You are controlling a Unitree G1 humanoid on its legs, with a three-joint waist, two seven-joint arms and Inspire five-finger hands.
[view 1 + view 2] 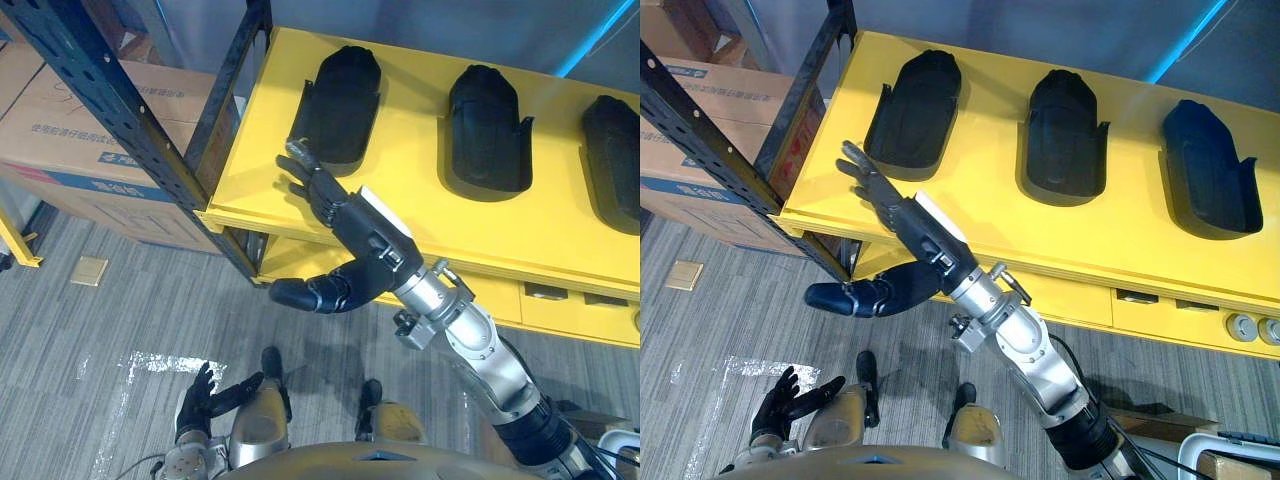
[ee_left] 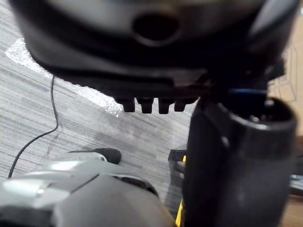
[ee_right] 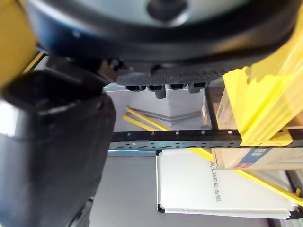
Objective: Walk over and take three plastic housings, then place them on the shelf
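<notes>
Three black plastic housings lie in a row on the yellow shelf [image 1: 420,215]: left one [image 1: 338,100], middle one [image 1: 487,130], right one [image 1: 612,160]. My right hand [image 1: 350,235] reaches over the shelf's front edge, just in front of the left housing. Its fingers [image 1: 305,178] are straight and end a little short of that housing, the thumb [image 1: 310,292] hangs below the shelf edge, and it holds nothing. My left hand [image 1: 195,405] hangs low by my side above the floor, fingers relaxed and spread, empty.
A black steel rack upright [image 1: 130,110] stands at the shelf's left end. Cardboard boxes [image 1: 70,140] sit behind it on the left. A lower yellow shelf level [image 1: 560,310] runs under the top one. Grey floor with a pale patch [image 1: 150,365] lies below.
</notes>
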